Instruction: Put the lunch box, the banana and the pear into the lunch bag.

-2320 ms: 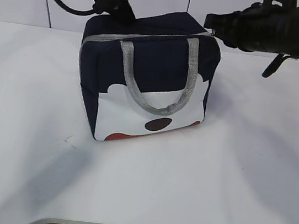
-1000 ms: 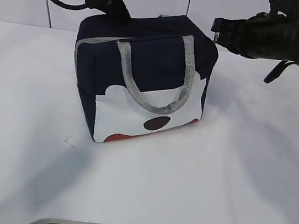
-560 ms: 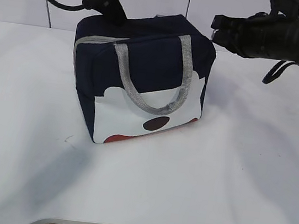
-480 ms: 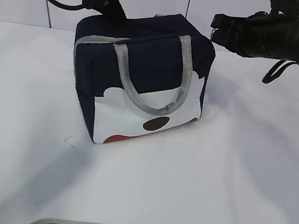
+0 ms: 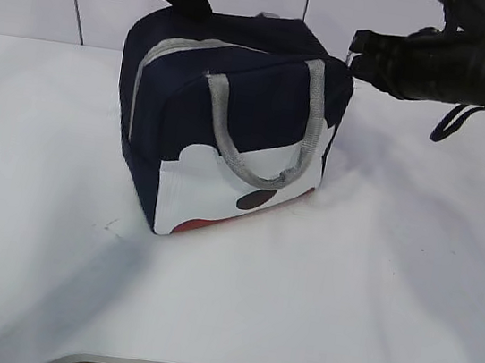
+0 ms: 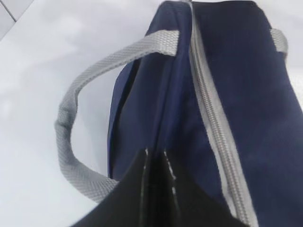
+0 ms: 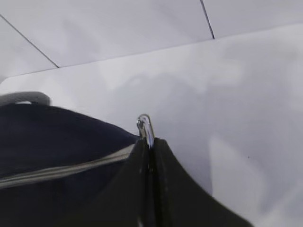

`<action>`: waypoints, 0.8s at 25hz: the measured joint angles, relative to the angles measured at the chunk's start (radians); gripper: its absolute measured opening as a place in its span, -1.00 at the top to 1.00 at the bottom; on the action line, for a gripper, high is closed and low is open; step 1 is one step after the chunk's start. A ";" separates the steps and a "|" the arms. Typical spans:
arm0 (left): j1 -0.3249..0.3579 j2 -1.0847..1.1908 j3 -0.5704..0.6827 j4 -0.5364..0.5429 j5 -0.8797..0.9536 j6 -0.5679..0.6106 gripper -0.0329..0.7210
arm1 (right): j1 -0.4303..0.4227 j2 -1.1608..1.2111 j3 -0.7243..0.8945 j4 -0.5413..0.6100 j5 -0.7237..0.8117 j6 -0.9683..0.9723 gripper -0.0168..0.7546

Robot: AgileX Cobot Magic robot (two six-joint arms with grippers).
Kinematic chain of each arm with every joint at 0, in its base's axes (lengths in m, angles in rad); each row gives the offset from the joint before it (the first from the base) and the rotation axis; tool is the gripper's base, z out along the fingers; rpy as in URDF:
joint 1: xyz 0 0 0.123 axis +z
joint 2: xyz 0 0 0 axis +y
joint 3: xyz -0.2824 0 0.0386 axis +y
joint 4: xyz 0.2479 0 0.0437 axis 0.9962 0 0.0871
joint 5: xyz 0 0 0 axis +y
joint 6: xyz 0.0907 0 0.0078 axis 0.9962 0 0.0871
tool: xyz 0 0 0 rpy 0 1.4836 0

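The right gripper [image 7: 149, 142] is closed on the metal zipper pull [image 7: 145, 127] at the far right top corner of the one lunch bag [image 5: 231, 135]. The left gripper [image 6: 155, 163] pinches a fold of navy fabric at the bag's far left top. Two grey handles [image 5: 257, 138] show. The bag stands mid-table [image 5: 345, 286], its zipper [image 6: 210, 118] closed.

text: none legible | lunch bag [image 5: 233, 117]: no words, brand or numbers showed, only a dark dot and a red patch on its white lower panel | desk [image 5: 346, 277]: carried no label or sign that could be read
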 joint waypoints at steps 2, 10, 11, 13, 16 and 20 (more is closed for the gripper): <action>0.000 -0.003 0.000 -0.002 0.004 0.000 0.88 | -0.004 0.025 0.000 0.000 0.005 0.009 0.98; 0.000 -0.003 0.004 0.004 0.011 -0.002 0.88 | -0.012 0.099 -0.011 0.004 0.066 0.043 0.98; 0.000 -0.003 0.004 0.008 0.014 -0.002 0.88 | -0.014 0.099 -0.011 0.004 0.075 0.043 0.98; 0.000 -0.003 0.004 0.012 0.014 -0.003 0.88 | -0.016 0.097 -0.013 0.004 0.088 0.043 0.98; 0.000 -0.003 0.004 0.010 0.014 -0.004 0.88 | -0.018 0.080 -0.022 -0.001 0.098 0.043 0.98; 0.000 -0.003 0.004 -0.026 0.015 -0.004 0.80 | -0.019 0.069 -0.050 -0.006 0.119 0.043 0.98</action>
